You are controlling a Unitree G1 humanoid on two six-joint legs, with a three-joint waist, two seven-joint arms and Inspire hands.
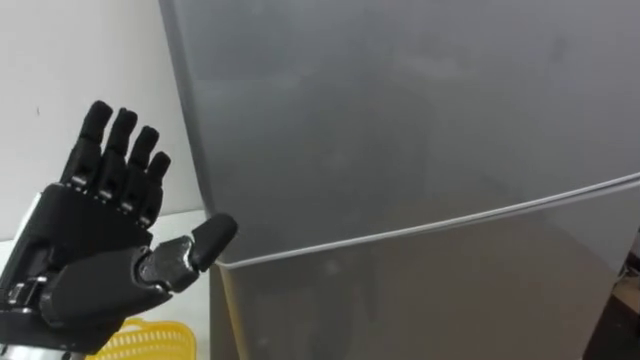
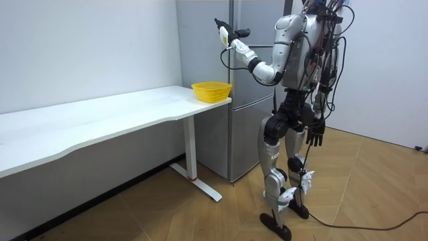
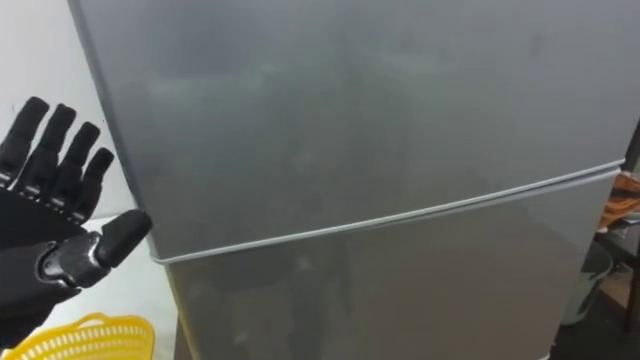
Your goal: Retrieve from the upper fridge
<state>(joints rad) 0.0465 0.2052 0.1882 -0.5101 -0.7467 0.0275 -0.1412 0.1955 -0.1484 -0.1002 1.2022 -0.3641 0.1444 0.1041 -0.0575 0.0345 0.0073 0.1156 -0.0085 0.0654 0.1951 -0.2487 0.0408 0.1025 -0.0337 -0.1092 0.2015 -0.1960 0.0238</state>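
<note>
Holds the left hand (image 1: pixel 100 250) up, fingers straight and spread, empty, just beside the left edge of the shut upper fridge door (image 1: pixel 400 120). Cannot see the thing to retrieve, presumably behind that door. Risks slipping off the smooth, handleless edge, or pulling the lower door (image 1: pixel 420 300) instead. Finds in the room view the yellow basket (image 2: pixel 211 91) on the white surface (image 2: pixel 100 120) and the right hand (image 2: pixel 315 132) hanging by the hip; up close, the seam between the doors.

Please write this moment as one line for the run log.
upper fridge door: closed | left hand: open, raised beside its left edge | right hand: low at side | yellow basket: on white table
</note>
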